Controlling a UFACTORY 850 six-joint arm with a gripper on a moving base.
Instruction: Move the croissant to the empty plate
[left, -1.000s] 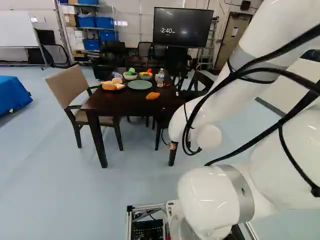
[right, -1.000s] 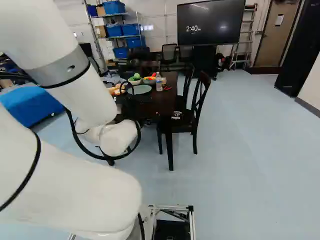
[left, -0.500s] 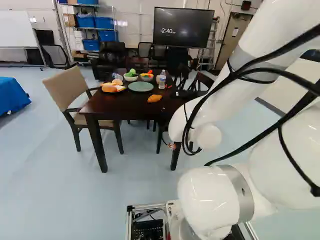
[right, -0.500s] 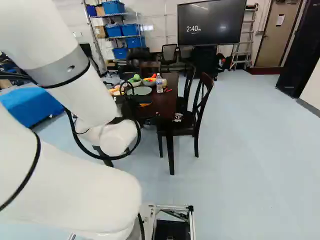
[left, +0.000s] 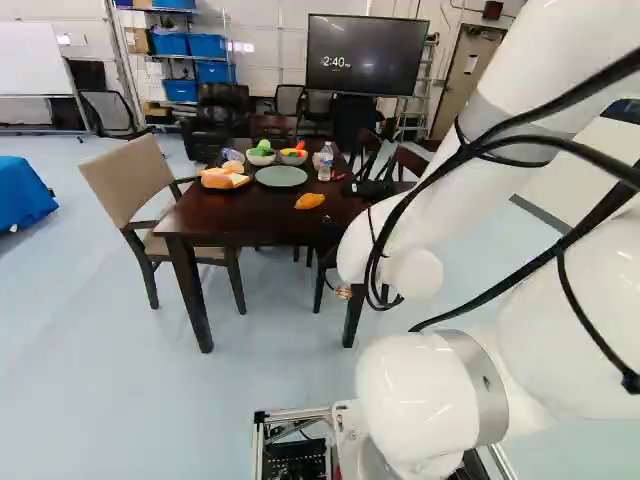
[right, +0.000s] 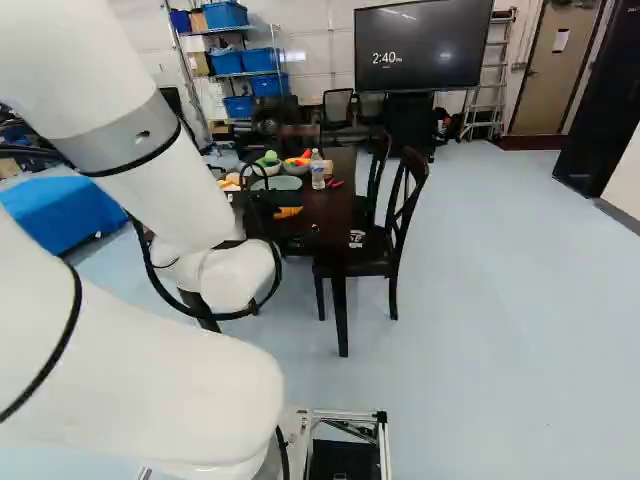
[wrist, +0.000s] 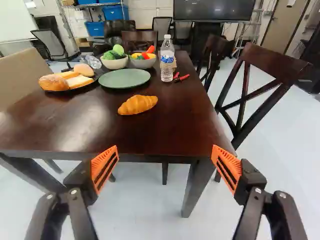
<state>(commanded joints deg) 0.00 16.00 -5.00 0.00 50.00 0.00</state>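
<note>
On the tabletop (wrist: 165, 135) are seen one croissant (wrist: 138, 105), one green plate (wrist: 124, 78), one dark plate of bread (wrist: 64, 91), two filled bowls (wrist: 115, 64) and one bottle (wrist: 167, 72). The croissant is laid largely crosswise to the tool (right: 272, 212), its long axis slightly slanted, the end nearer the bottle pointed farther away. It is placed ahead of the tool, whose fingers (wrist: 105, 165) are spread wide, and just short of the green plate.

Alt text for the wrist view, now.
Open gripper before a dark wooden table; on it a croissant lies just short of an empty green plate, with bread, two bowls and a water bottle around the plate.
</note>
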